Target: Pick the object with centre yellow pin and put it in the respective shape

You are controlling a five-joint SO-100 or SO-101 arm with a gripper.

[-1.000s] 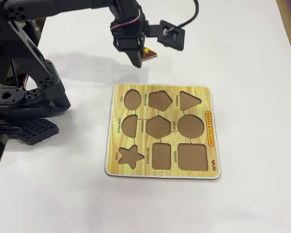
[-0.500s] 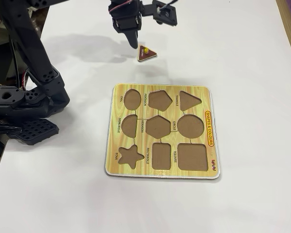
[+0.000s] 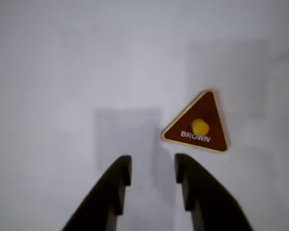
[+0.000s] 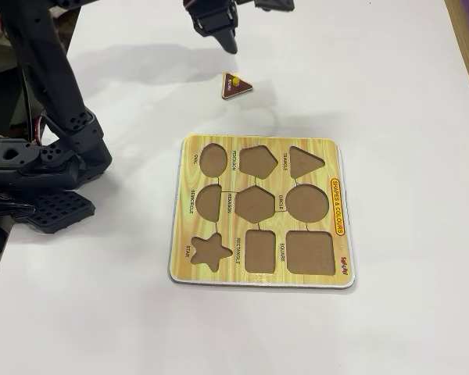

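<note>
The object with centre yellow pin (image 3: 198, 125) is a flat brown triangle with a pale edge and the word BROWN on it. It lies flat on the white table, beyond the puzzle board in the fixed view (image 4: 236, 84). My gripper (image 3: 152, 163) is open, with only bare table between its dark fingers. It hangs above the table, and in the wrist view the triangle lies just ahead and right of the right fingertip. In the fixed view the gripper (image 4: 228, 41) is at the top edge, up and left of the triangle. The board's triangle hole (image 4: 305, 162) is empty.
The yellow wooden puzzle board (image 4: 340, 156) lies mid-table with several empty shape holes. The arm's black base and clamp (image 4: 43, 168) stand at the left edge. A table edge runs down the far right.
The gripper has drawn back from the triangle toward the top of the fixed view. The triangle stays flat on the table in nearly the same spot.
</note>
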